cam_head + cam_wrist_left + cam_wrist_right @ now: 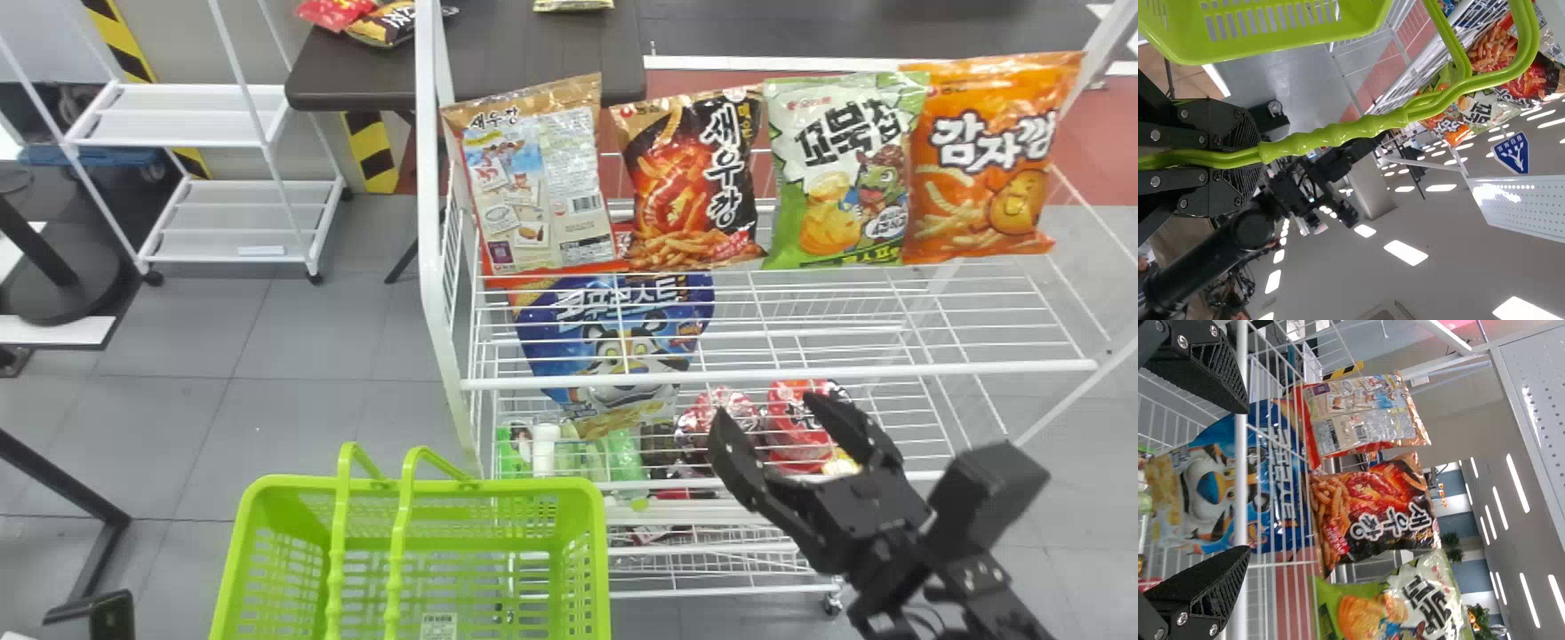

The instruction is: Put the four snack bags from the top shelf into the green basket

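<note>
Green basket (542,486) steadied, the picking yet to begin

Head view: four snack bags stand in a row on the top shelf (853,371): a pale one with red edges (542,182), a black-and-orange one (693,182), a green-and-white one (840,169) and an orange one (991,160). The right gripper (766,411) is in front of the rack, low and to the right, its fingers wide apart with nothing between them.

Left wrist view: the left gripper (1259,157) is closed around the basket's handles (1338,133).

Right wrist view: the open fingers frame the shelf's front rail and a blue bag (1211,487) beneath it. The first pick is still to come; the next move calls for rising clear of that rail, then closing squarely on one upright bag without knocking its neighbour.
</note>
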`<state>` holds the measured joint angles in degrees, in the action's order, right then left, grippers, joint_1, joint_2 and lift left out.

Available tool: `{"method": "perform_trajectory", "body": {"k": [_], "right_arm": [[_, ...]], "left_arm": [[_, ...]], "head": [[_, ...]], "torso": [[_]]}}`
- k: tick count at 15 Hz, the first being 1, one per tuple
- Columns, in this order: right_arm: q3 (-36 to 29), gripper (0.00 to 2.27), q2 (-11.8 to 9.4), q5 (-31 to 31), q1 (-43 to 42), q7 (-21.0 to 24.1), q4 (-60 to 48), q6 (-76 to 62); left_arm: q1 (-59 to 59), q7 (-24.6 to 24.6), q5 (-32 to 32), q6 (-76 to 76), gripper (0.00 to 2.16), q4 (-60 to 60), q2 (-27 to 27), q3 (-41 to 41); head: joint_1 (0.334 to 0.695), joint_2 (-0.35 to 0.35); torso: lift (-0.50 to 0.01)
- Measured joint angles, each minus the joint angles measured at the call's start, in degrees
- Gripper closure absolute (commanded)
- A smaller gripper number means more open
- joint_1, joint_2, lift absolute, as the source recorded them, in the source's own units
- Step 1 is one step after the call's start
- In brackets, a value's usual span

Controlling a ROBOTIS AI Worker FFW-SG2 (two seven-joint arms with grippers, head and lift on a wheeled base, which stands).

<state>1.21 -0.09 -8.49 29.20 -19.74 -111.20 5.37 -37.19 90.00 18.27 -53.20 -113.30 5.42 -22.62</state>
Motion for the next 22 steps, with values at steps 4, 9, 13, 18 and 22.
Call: {"method": "perform_trajectory", "body": {"k": [4, 9, 13, 18, 22], "right_arm": [[4.12, 0.07, 0.00, 0.14, -12.71, 2.53, 5.10, 5.79], [8.70, 0.07, 0.00, -1.02, -28.54, 3.67, 18.99, 6.61], [12.52, 0.07, 0.00, -4.45, -37.96, 3.18, 28.94, 7.04], [17.67, 0.07, 0.00, -5.11, -45.61, 6.17, 39.38, 5.65], [20.35, 0.11, 0.00, -4.04, -50.43, 9.73, 45.25, 3.87]], "left_arm": [[0.15, 0.00, 0.01, -0.03, 2.15, -0.06, 0.38, 0.33], [0.90, 0.00, 0.40, -0.10, 2.15, 0.26, 1.49, 0.83], [1.54, 0.00, 1.06, -0.36, 2.15, 0.74, 2.68, 1.40], [1.84, 0.00, 1.65, -0.21, 2.15, 1.30, 3.34, 1.70], [1.93, 0.00, 1.85, -0.20, 2.15, 1.82, 3.69, 1.70]], "head": [[0.695, 0.108], [0.695, 0.165], [0.695, 0.210], [0.695, 0.238], [0.695, 0.235]], "torso": [[0.000], [0.000], [0.000], [0.000], [0.000]]}}
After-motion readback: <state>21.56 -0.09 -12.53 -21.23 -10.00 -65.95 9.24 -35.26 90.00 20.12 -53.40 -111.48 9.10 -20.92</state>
